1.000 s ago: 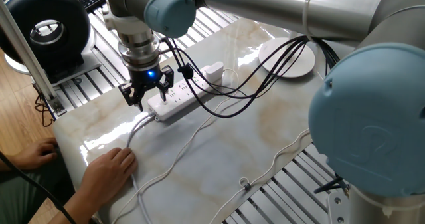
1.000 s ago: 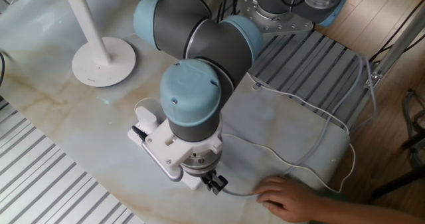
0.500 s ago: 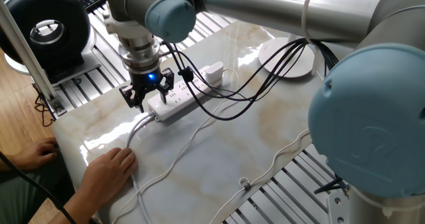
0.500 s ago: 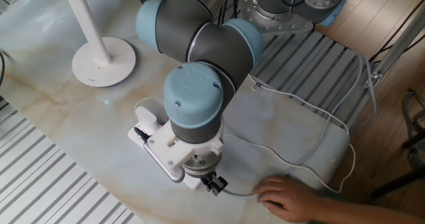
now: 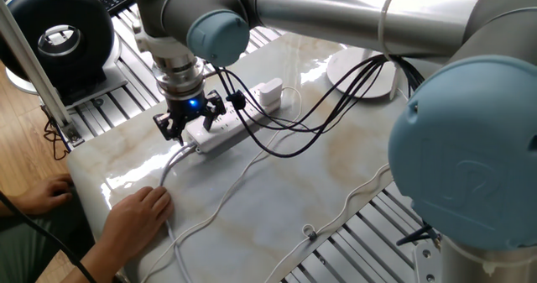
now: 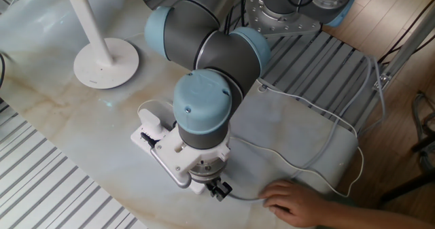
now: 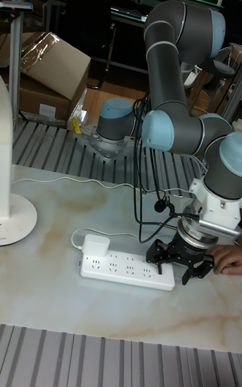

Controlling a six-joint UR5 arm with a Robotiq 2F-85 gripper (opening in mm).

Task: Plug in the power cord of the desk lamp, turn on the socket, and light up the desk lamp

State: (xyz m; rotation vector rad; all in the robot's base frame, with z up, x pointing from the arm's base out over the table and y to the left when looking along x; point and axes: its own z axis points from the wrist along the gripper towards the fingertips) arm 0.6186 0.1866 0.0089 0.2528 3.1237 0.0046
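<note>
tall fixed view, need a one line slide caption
UR5 gripper poised over the end of the socket, a white plug already seated at its other end, desk lamp at left.

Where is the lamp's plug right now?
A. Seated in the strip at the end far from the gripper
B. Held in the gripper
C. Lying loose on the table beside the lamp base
A: the boxy white plug sits in the socket at the end opposite the gripper.
</note>
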